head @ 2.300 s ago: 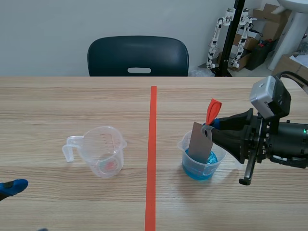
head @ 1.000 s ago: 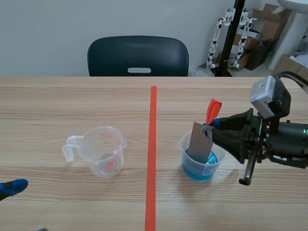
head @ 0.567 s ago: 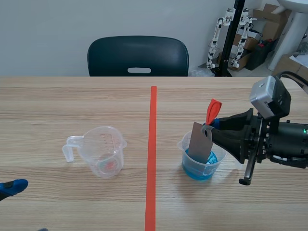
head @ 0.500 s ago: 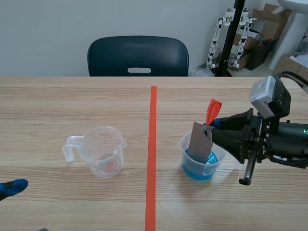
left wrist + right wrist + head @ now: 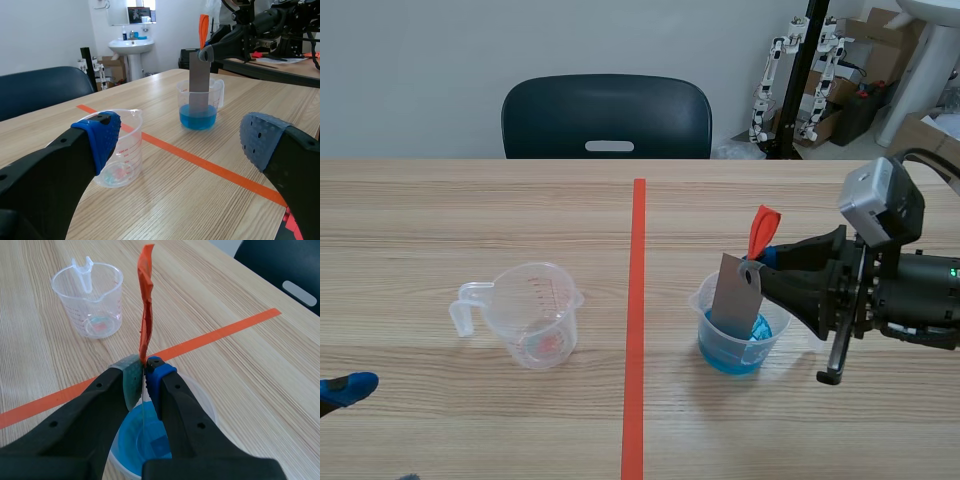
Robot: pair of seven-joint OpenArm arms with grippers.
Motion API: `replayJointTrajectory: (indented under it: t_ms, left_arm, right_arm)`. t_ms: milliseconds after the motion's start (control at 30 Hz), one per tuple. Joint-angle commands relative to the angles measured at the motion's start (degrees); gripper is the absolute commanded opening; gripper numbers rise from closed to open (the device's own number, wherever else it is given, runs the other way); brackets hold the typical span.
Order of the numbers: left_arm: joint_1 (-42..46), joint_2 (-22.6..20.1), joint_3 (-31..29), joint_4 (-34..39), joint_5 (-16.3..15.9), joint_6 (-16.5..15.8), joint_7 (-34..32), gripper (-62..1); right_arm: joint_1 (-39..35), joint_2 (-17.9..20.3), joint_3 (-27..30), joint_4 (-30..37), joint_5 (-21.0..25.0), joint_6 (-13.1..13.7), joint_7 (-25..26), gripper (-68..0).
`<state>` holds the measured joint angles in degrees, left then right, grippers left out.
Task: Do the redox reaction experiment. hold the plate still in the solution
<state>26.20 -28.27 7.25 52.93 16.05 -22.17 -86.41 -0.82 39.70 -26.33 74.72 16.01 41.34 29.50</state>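
Right claw (image 5: 145,371) pinches the thin, stiff, probably light plate (image 5: 733,296) by its top edge, lower end in solution (image 5: 730,353).

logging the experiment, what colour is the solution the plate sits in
Blue: the solution around the plate shows best in the left wrist view.

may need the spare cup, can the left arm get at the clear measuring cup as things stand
Probably yes. The clear measuring cup stands ahead of the left arm's open jaws, with only bare table between them.
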Motion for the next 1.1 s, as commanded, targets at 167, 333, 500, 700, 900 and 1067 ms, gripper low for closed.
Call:
replayJointTrajectory:
  t_ms: [167,333,500,700,900,1067]
  left_arm:
    - [0.3,-0.2,0.2,0.5,-0.4,-0.1,-2.6,-10.4]
    - [0.3,-0.2,0.2,0.5,-0.4,-0.1,-2.6,-10.4]
    - [0.3,-0.2,0.2,0.5,-0.4,-0.1,-2.6,-10.4]
    - [0.3,-0.2,0.2,0.5,-0.4,-0.1,-2.6,-10.4]
    - [0.3,-0.2,0.2,0.5,-0.4,-0.1,-2.6,-10.4]
    - [0.3,-0.2,0.2,0.5,-0.4,-0.1,-2.6,-10.4]
  right_arm:
    - [0.5,1.0,1.7,0.4,0.5,0.1,0.0,-66.9]
    - [0.5,1.0,1.7,0.4,0.5,0.1,0.0,-66.9]
    - [0.5,1.0,1.7,0.4,0.5,0.1,0.0,-66.9]
    - [0.5,0.9,1.7,0.4,0.5,0.1,0.0,-66.9]
    - [0.5,0.9,1.7,0.4,0.5,0.1,0.0,-66.9]
    - [0.5,0.9,1.7,0.4,0.5,0.1,0.0,-66.9]
